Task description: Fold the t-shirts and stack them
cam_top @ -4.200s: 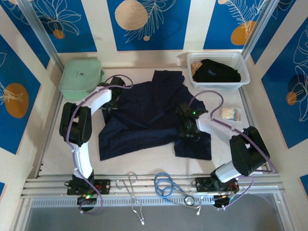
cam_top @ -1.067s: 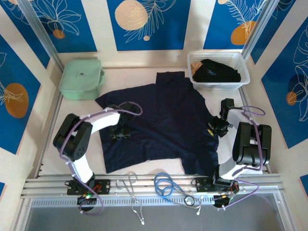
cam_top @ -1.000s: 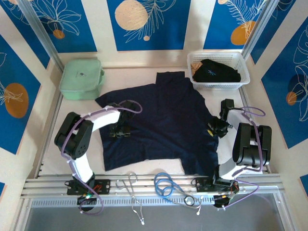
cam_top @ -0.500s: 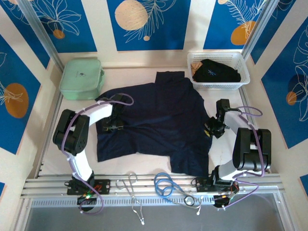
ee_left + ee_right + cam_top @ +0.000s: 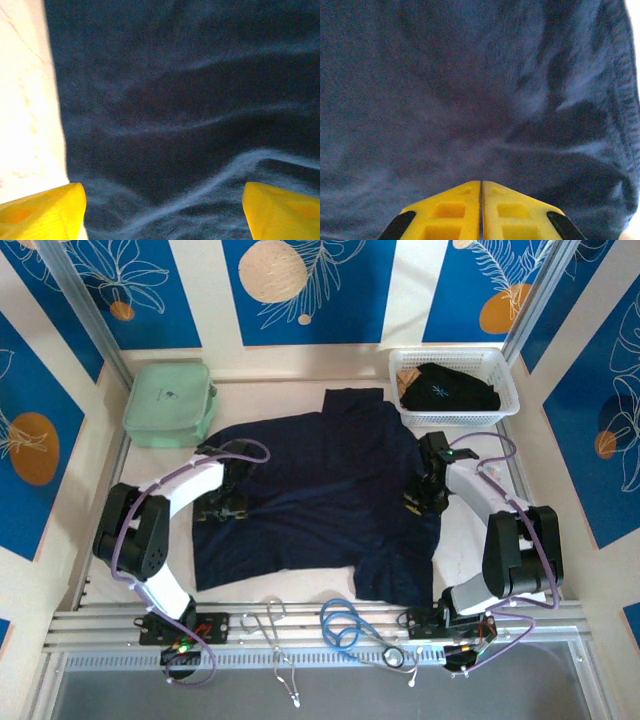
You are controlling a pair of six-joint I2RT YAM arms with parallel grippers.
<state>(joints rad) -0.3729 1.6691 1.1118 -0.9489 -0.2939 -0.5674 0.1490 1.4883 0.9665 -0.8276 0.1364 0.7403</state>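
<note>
The navy t-shirt (image 5: 330, 490) is lying spread out across the middle of the table (image 5: 465, 545), reaching from the near edge toward the far side. The left gripper (image 5: 224, 508) is hanging low over the shirt's left edge. Its yellow fingers (image 5: 42, 212) are standing wide apart, holding nothing, with wrinkled navy cloth lying below the gap. Bare table is showing just left of the left finger. The right gripper (image 5: 417, 500) is sitting on the shirt's right side, close to that edge. Its yellow fingertips (image 5: 455, 212) are pressing tight together, and cloth is lying directly ahead of them. Whether a fold is being pinched between them cannot be told.

A second, black t-shirt (image 5: 455, 390) is resting bunched in the white basket (image 5: 505, 375) at the far right, well apart from both grippers. It is showing a small pale blue mark (image 5: 438, 392), too small to read. The mint-green case (image 5: 168, 405) at the far left is carrying a tiny dark emblem on its lid, also unreadable.
</note>
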